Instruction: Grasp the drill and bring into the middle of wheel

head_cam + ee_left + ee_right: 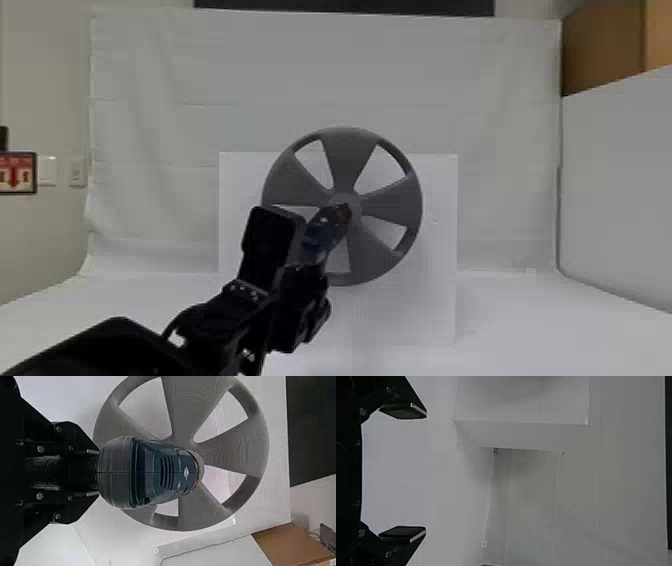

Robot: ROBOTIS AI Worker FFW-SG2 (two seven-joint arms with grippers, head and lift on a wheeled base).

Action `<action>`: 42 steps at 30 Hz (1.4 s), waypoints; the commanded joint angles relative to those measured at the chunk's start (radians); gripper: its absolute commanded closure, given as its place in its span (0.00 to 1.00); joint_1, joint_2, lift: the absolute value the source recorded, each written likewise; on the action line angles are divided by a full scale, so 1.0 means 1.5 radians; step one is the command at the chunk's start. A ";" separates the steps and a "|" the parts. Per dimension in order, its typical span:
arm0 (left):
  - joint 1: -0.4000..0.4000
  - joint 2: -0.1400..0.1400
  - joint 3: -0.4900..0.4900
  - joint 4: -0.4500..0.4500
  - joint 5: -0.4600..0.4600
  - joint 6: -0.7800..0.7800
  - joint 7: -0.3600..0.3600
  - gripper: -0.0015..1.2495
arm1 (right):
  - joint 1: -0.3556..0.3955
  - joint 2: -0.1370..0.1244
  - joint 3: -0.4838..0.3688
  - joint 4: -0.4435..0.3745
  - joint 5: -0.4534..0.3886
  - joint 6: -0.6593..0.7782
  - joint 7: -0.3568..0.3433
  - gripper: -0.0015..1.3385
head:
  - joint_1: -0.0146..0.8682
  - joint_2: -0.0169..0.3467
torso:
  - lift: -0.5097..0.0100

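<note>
Power drill (156, 471): held out in front of the wheel (237, 447) by the left gripper (94, 472), with fingers drawn in close, probably about the handle, though too well hidden behind the rounded rear housing to tell exactly where. Carried nose-first, presumably so as to meet the hub (353, 199) head-on, and lying across the hub's lower-left part in the head view. Cannot tell from these angles whether touching at the nose or just short of it. Judged to be near the end of the task, at the lining-up step; likely to need a small, careful centring, with some risk of slipping off toward a spoke or knocking the wheel if pushed in askew. Probably nose-heavy, hence worth keeping firmly clamped and level. Waiting off to the robot's right, the right gripper (421, 473), with fingers spread wide and nothing between them. Set upright against a white panel (437, 200), perhaps to give firm backing and leave the hub facing the robot. Below, a pale, smooth work surface (505, 325); behind, a creased white backdrop (200, 70); to the sides, a brown panel (605, 55) high on the right, and a red-arrow sign (17, 175) beside wall switches (47, 171) on the left.
</note>
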 commanded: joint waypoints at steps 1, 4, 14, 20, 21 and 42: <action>0.000 0.001 0.000 0.000 -0.001 0.000 0.000 0.97 | 0.000 0.000 0.000 0.000 0.000 0.000 0.000 0.19 | 0.02 0.05 | 0.20; 0.000 0.001 0.000 0.000 -0.002 0.000 0.000 0.97 | 0.000 -0.001 0.001 0.000 0.000 0.000 0.000 0.19 | 0.02 0.05 | 0.20; 0.000 0.001 0.000 0.001 -0.003 0.000 -0.001 0.97 | 0.000 -0.001 0.001 0.000 0.000 0.000 0.000 0.19 | 0.02 0.05 | 0.20; -0.001 0.001 0.000 0.001 -0.004 0.000 -0.001 0.97 | -0.001 -0.002 0.002 0.000 0.000 0.000 0.000 0.19 | 0.02 0.05 | 0.20; -0.001 0.001 0.000 0.002 -0.005 0.000 -0.001 0.97 | -0.001 -0.002 0.002 0.000 0.000 0.000 0.000 0.19 | 0.02 0.05 | 0.20; 0.017 0.001 0.020 -0.001 0.004 -0.019 -0.027 0.97 | 0.001 -0.001 -0.001 0.000 -0.001 0.000 0.000 0.19 | 0.02 0.05 | 0.20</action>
